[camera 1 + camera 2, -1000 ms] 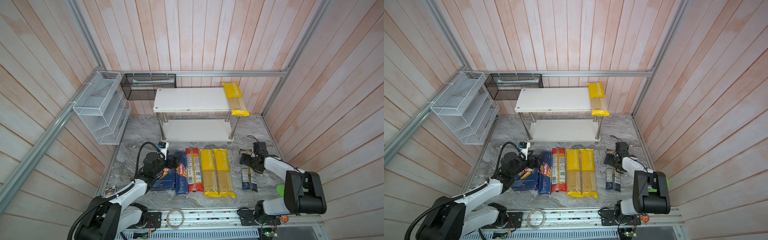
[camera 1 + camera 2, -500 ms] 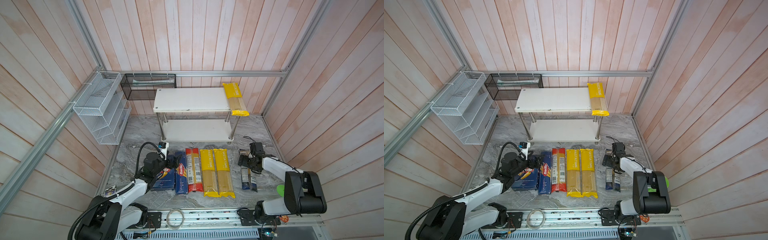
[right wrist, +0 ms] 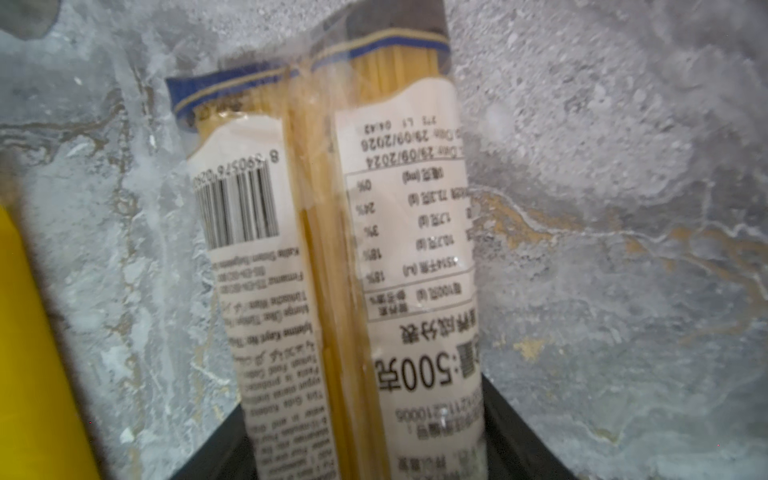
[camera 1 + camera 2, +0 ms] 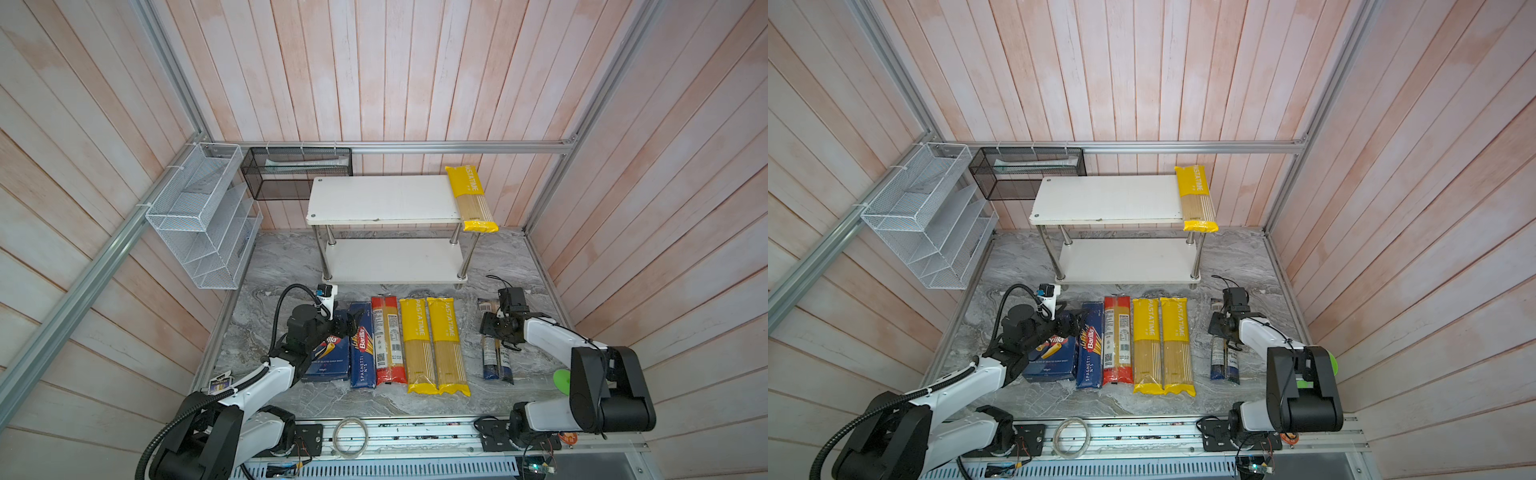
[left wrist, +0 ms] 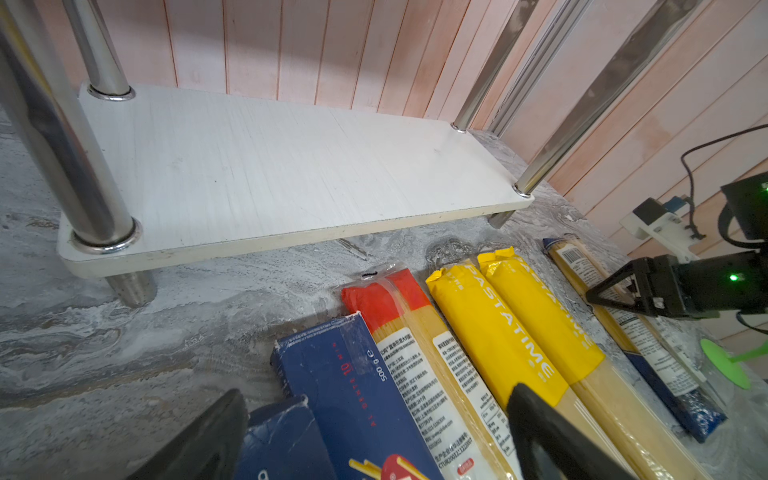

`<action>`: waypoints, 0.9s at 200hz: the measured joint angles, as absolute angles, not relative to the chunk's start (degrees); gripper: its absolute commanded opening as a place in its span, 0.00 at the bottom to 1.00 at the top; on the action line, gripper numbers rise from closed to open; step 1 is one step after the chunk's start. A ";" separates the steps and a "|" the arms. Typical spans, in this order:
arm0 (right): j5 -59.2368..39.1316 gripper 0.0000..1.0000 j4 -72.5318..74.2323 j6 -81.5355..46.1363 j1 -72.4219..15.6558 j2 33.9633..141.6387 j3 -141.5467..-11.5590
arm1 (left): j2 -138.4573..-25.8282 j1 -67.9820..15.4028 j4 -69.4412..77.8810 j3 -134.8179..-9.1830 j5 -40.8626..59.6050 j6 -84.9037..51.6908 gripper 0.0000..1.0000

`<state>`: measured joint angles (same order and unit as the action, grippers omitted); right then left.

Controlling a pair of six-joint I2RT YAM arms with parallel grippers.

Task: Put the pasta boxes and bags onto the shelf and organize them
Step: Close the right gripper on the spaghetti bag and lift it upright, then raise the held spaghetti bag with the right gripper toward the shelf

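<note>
1. The blue bag (image 4: 496, 359), a slim clear spaghetti pack with dark blue ends, lies flat on the table (image 4: 282, 266), on the right side and apart from the other packs.
2. Its long axis runs from the near edge toward the shelf (image 4: 382, 199). The right gripper (image 4: 492, 329) sits across that axis, over the half nearer the shelf.
3. In the right wrist view its black fingers (image 3: 507, 440) stand one on each long side of the bag, close against the film (whether they already pinch it cannot be told).
4. The right arm is by far the nearer one, so this pick looks like its job. The likely next move is to firm the grip, lift, then carry the bag forward and toward the middle. Held off-centre, the long near end may droop.
5. The white two-tier shelf stands beyond the bag's far end. One yellow bag (image 4: 471, 199) lies on the right end of the top tier, its near end overhanging the front edge.
6. The left gripper (image 4: 345, 326), jaws wide and holding nothing, hovers over the wide box (image 4: 328, 361) and the narrow box (image 4: 360, 353). Next in the row lie a red bag (image 4: 388, 340) and two yellow bags (image 4: 417, 345) (image 4: 448, 345), all parallel to the blue bag.
</note>
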<state>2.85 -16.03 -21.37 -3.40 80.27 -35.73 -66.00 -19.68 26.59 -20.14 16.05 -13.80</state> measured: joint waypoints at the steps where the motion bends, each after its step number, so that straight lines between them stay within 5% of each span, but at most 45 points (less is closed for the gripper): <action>1: 2.79 0.63 -15.97 -21.47 -3.40 80.14 -35.62 | -66.00 -19.68 26.59 -20.14 16.05 -13.80 1.00; 180: -2.11 0.24 -15.68 -24.14 -3.99 70.74 -31.51 | -65.98 -19.68 26.57 -20.14 16.05 -13.78 1.00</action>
